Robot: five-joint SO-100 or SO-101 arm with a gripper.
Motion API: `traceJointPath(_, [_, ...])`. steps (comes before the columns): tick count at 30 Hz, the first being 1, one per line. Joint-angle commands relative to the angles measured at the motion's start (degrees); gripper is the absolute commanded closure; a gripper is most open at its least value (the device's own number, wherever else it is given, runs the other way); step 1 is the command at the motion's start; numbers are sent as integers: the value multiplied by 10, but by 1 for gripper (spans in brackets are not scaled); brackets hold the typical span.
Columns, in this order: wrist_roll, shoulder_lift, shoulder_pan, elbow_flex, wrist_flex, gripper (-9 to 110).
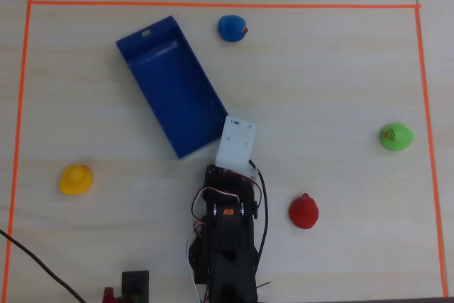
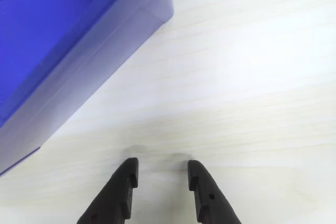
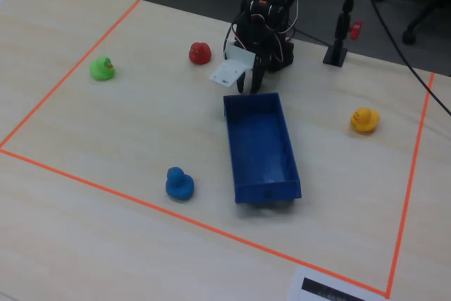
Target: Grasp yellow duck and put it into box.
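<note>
In the overhead view, the blue box [image 1: 172,86] lies tilted near the middle of the table [image 1: 326,69], inside the orange tape border [image 1: 213,5], and nothing lies inside it. The yellow duck [image 1: 76,179] sits well apart from the box, off its lower left. A blue duck [image 1: 232,28] is near the box's upper right, a red duck [image 1: 303,211] off its lower right, and a green duck [image 1: 395,137] far to its right. The arm [image 1: 227,239] reaches up to the box's lower corner.

In the wrist view, the gripper [image 2: 161,174] hovers over bare wood just beside the box [image 2: 63,51], fingers parted and holding nothing.

In the fixed view, the box [image 3: 261,146] is empty; the yellow duck [image 3: 364,119] stands to its right.
</note>
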Motion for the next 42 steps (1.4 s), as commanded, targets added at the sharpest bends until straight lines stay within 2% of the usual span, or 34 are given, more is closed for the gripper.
traceJointPath(1, [5,-6,3,-4,11,91])
traceJointPath(25, [5,-6,2,-4,11,91])
traceJointPath(35, [-9,-8,0,-6,4,101])
traceJointPath(38, [-6,-77,11,-97,-4,101])
traceJointPath(42, [16,-274,-1,-396,94,101])
